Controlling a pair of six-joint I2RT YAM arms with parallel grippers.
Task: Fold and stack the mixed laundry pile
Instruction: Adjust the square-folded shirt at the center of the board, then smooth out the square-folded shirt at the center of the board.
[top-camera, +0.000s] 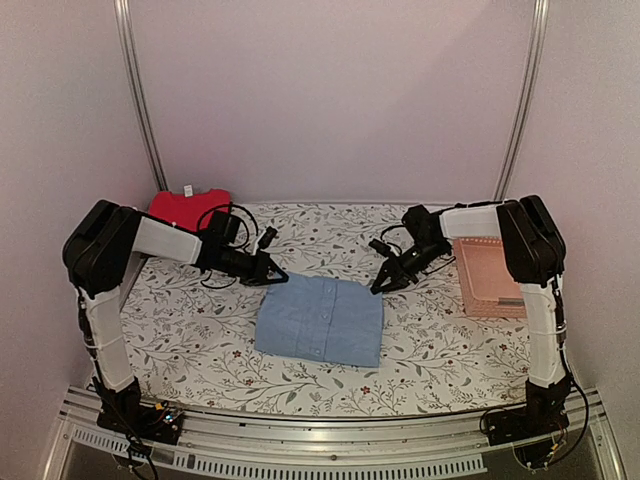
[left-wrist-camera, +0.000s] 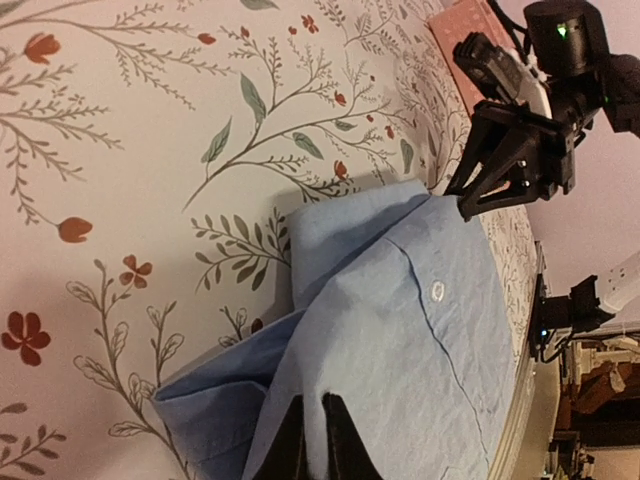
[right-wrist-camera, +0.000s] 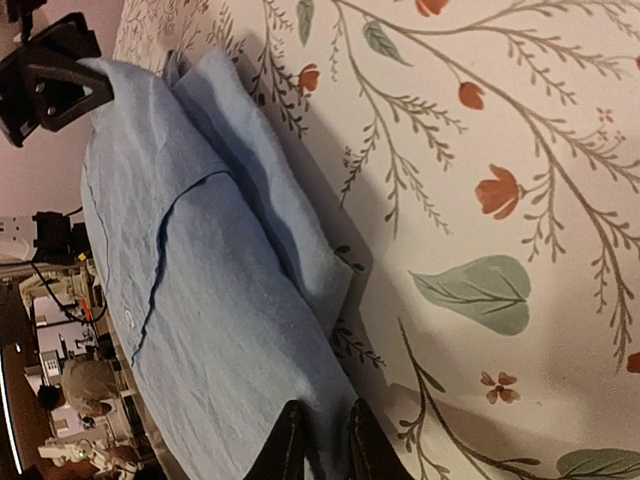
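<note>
The light blue collared cloth shirt (top-camera: 320, 320) lies folded on the floral counter (top-camera: 200, 340), left of the pink slatted plastic basket (top-camera: 490, 275). My left claw (left-wrist-camera: 314, 405) and right claw (right-wrist-camera: 325, 412) each pinch one corner. I fear uneven pulling or a late release could drag the fold open.

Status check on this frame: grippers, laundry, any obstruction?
Left gripper, right gripper: jaws shut on far corners of blue shirt. Shirt folded, flat. Red garment far left, already folded and set down. Pink basket right, off the shirt.
</note>
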